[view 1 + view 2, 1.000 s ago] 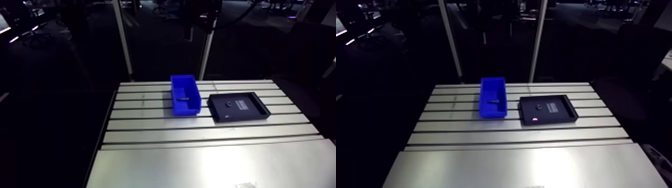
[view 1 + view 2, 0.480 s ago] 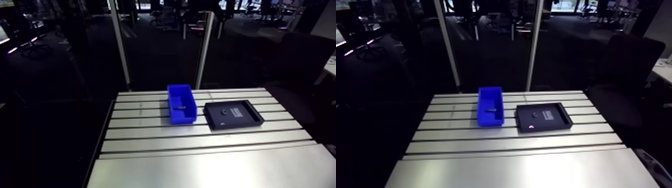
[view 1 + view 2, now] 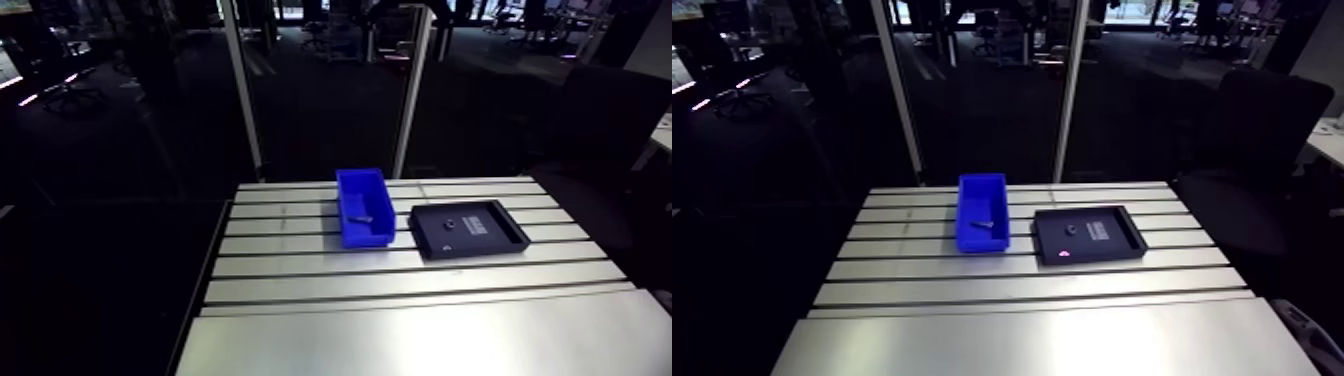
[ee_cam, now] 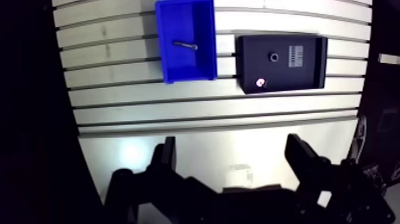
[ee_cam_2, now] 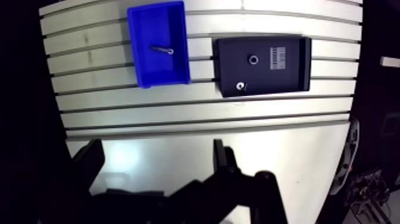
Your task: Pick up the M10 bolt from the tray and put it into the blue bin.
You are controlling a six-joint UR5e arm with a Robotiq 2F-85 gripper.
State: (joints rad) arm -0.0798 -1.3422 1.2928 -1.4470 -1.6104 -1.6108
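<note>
The bolt point(image 4: 185, 44) is lying on its side on the floor of the blue bin point(image 4: 178, 70), a small grey shaft pointing across the bin's width. The open-topped bin is standing upright just beside the shallow black tray point(image 4: 288, 74), with a narrow gap showing between them.

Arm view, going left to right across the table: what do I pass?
Blue bin with a bolt lying inside it → black tray, which holds a small ring-shaped part and then a white label.
</note>
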